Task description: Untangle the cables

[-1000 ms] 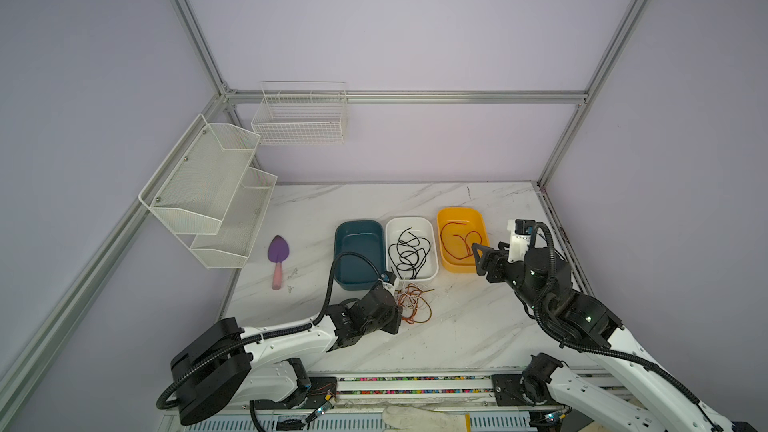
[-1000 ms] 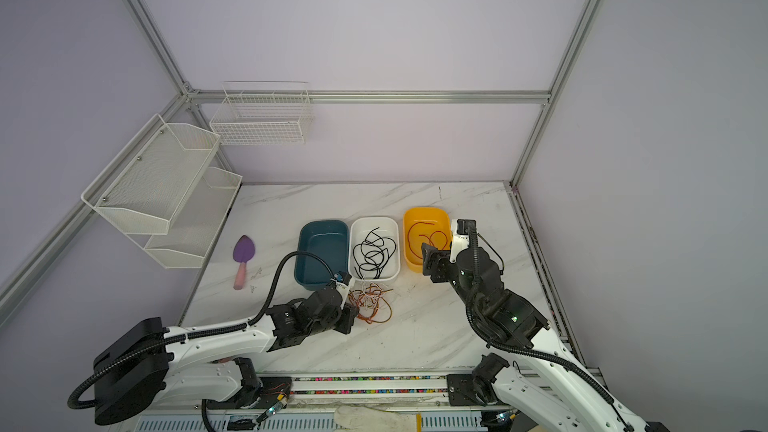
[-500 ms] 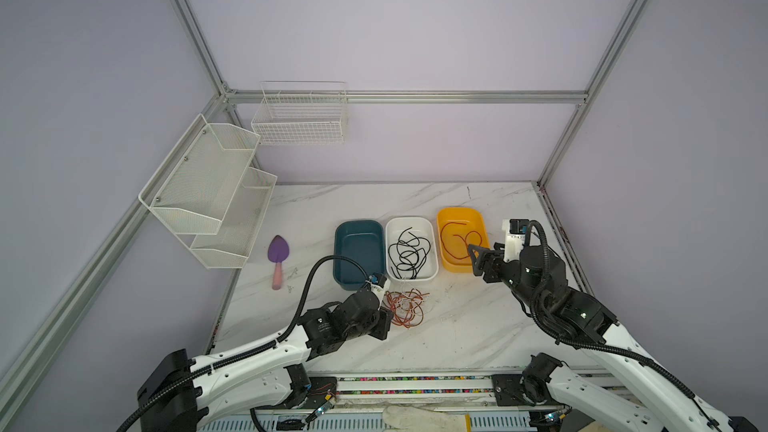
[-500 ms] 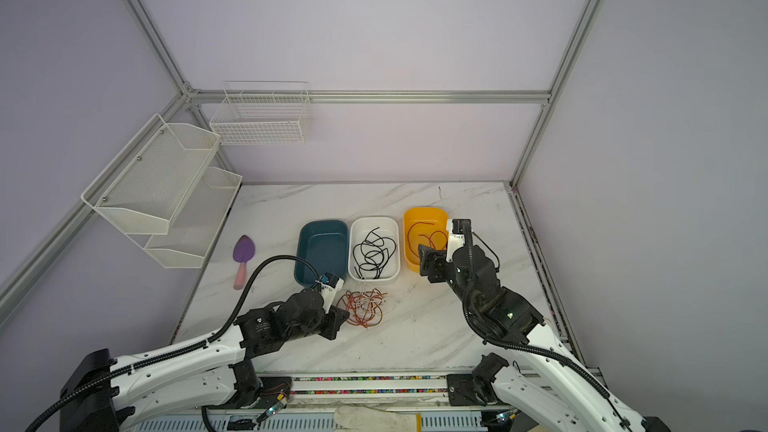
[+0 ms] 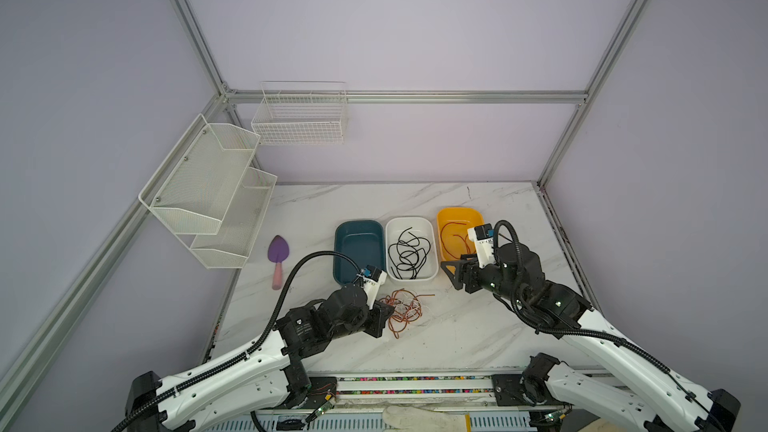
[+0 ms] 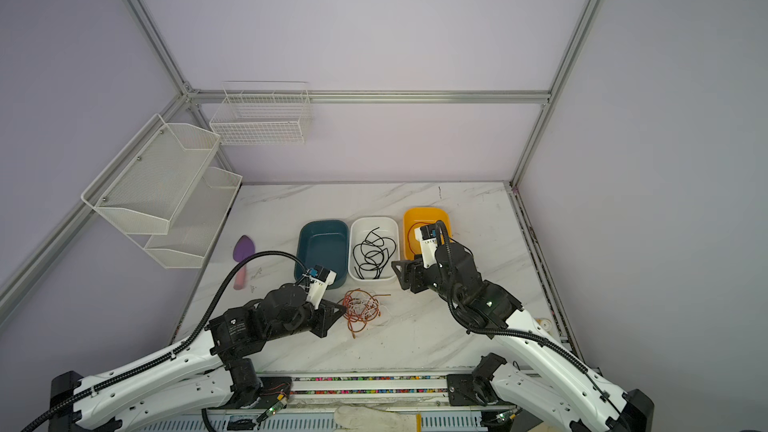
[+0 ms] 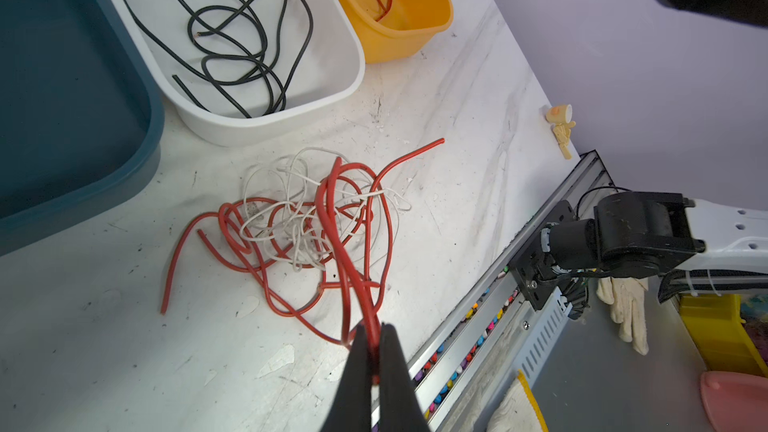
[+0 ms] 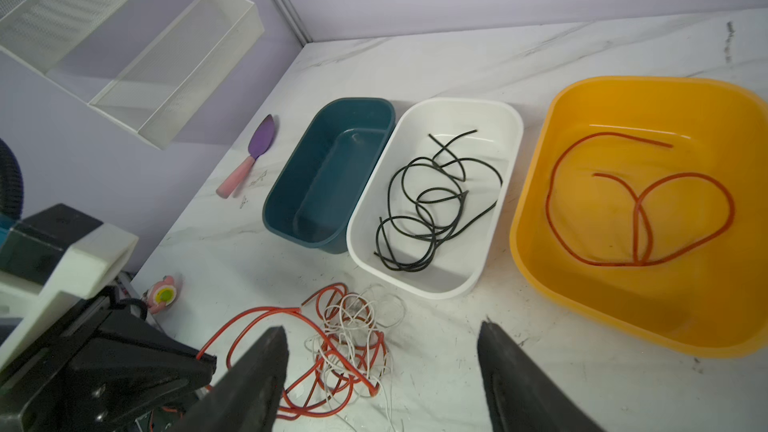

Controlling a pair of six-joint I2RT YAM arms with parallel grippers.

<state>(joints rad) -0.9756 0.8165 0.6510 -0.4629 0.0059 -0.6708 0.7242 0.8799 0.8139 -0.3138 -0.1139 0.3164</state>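
A tangle of orange-red and white cables (image 5: 405, 307) (image 6: 361, 307) lies on the marble table in front of the bins. My left gripper (image 7: 374, 342) (image 5: 386, 312) is shut on one orange-red strand at the tangle's near-left edge, and the strand rises from the heap (image 7: 316, 222) into the jaws. My right gripper (image 8: 381, 326) (image 5: 452, 275) is open and hangs above the table, right of the tangle (image 8: 349, 334), holding nothing. Black cables (image 5: 409, 253) (image 8: 432, 209) lie in the white bin (image 5: 432, 272). One orange-red cable (image 8: 640, 209) lies in the yellow bin (image 5: 459, 214).
An empty teal bin (image 5: 357, 238) stands left of the white one. A purple trowel with a pink handle (image 5: 277, 257) lies at the left. White mesh shelves (image 5: 208, 189) and a wire basket (image 5: 301, 118) hang on the walls. Small toy figures (image 7: 561, 126) (image 8: 164, 295) sit at the table's edges.
My left arm has risen, lifting the strand up from the tangle. My right gripper has moved left and nearer the tangle, its jaws slightly narrower.
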